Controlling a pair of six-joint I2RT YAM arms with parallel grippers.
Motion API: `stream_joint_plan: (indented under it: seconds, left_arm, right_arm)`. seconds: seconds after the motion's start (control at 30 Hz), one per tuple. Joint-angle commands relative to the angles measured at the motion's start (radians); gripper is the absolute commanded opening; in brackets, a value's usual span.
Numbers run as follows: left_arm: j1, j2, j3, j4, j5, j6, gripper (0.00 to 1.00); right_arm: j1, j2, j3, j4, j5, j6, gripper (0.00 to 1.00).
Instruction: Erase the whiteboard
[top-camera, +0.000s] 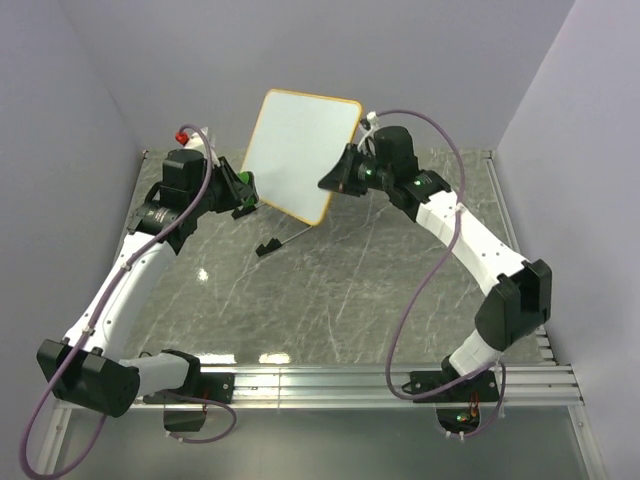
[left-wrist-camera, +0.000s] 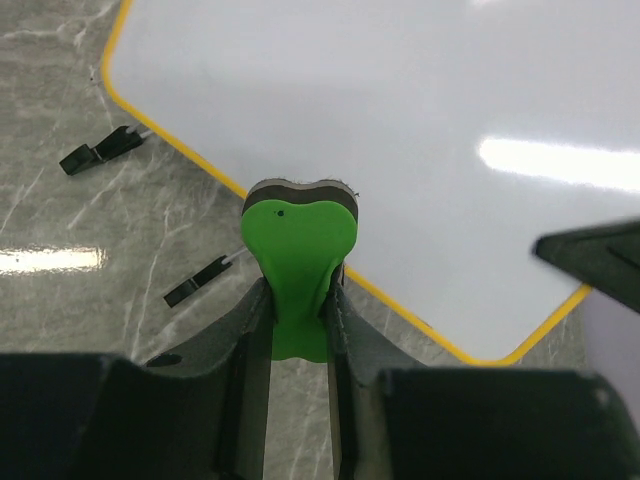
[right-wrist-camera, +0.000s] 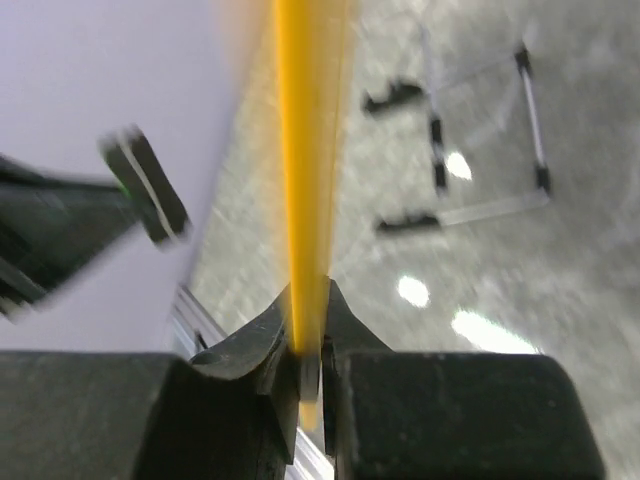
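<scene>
Saw left gripper (left-wrist-camera: 297, 300) fingers closest in, pinched tight on green eraser (left-wrist-camera: 298, 250), its dark felt end pointed at the whiteboard (top-camera: 300, 150). Placed eraser tip at the board's lower edge, just beside the orange-yellow frame; could not tell whether touching or just off. Found right gripper (right-wrist-camera: 308, 335) clamped on the frame edge, yellow strip running straight up from between its jaws; that view was blurred. From top view, logged whiteboard tilted up over the rear middle of the grey marbled table (top-camera: 330, 290), between both arms: left gripper with eraser at its left edge, right gripper gripping its right edge. Noted board face as plain white with light glare. Spotted two black feet (left-wrist-camera: 98, 150) on thin legs below the board's lower edge, near the table; contact unclear.
</scene>
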Motion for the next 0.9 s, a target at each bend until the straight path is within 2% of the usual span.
stream_joint_plan:
  seconds: [0.0,0.2,0.37,0.53,0.67,0.87]
  left_arm:
    - [0.000,-0.038,-0.018,-0.002,-0.018,-0.014,0.00]
    - [-0.001,-0.052,-0.046,-0.010,-0.026,-0.023,0.00]
    - [-0.003,-0.038,-0.024,-0.041,-0.036,-0.017,0.00]
    - [-0.032,-0.022,-0.013,-0.050,-0.040,-0.017,0.00]
    - [-0.043,-0.015,-0.012,-0.052,-0.049,-0.016,0.00]
    - [-0.047,-0.003,-0.015,-0.044,-0.041,-0.016,0.00]
  right_arm:
    - [-0.002,0.045,0.120,0.268,-0.033,0.036,0.00]
    - [0.040,0.195,0.227,0.215,0.023,-0.020,0.00]
    - [0.070,0.223,0.182,0.230,0.143,-0.029,0.00]
    - [0.076,0.223,0.164,0.311,0.191,0.013,0.00]
    - [0.078,0.234,0.297,0.311,0.192,0.043,0.00]
    - [0.076,0.284,0.549,0.197,0.382,0.012,0.00]
